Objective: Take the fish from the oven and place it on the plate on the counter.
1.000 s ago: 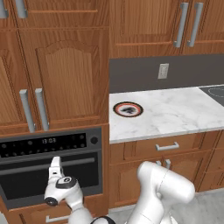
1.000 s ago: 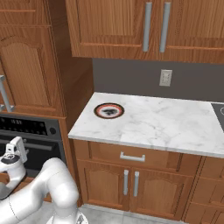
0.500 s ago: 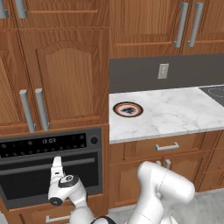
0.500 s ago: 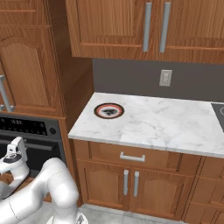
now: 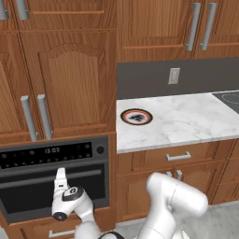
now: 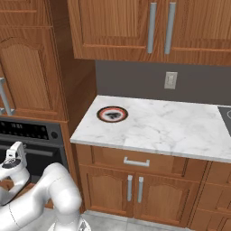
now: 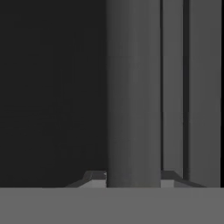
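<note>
the claw (image 5: 60, 173) pinches the oven's (image 5: 28, 196) grey bar handle (image 7: 133, 92), door closed

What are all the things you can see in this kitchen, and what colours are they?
oven: one, black with a lit clock strip and round knob, built in under the tall cabinet at the left, door closed
oven handle: one, grey bar, across the top of the oven door
counter: one, white marble with grey veins, right of the oven
plate: one, orange-red rim with a dark pattern, on the counter near its left end
cooktop: one, black glass, at the counter's right edge
wall socket: one, pale, on the grey wall above the counter
cabinets: several, brown wood with grey handles, above and below the counter
arm: one, white
hand: one, shut on the oven handle
</note>
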You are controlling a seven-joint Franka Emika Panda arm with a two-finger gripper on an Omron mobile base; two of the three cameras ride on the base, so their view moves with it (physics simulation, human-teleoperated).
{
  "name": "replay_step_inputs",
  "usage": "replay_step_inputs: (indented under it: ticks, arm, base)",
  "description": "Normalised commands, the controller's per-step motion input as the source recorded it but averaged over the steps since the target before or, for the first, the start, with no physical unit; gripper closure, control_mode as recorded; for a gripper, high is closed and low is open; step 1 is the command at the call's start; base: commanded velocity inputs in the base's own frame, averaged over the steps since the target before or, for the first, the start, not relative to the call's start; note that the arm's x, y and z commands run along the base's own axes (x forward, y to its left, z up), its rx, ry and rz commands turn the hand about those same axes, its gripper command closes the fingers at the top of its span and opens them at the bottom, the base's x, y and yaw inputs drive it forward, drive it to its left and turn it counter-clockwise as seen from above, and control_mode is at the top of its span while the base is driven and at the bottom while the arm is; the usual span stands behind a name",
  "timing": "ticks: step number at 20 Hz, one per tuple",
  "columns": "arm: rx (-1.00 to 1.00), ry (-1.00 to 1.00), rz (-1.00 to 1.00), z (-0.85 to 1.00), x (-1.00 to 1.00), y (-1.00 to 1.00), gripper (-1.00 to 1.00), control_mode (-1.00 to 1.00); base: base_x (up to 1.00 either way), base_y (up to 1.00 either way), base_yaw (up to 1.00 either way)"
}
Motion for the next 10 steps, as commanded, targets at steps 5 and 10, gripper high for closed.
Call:
replay_step_inputs:
  ticks: [5,10]
  arm:
    - [0.0,0.0,0.0,-0.17,-0.78,0.77,1.0,-1.0]
    - [0.0,0.0,0.0,-0.37,-0.92,0.81,1.0,-1.0]
  base:
    - [0.0,0.0,0.0]
    - [0.0,0.0,0.0]
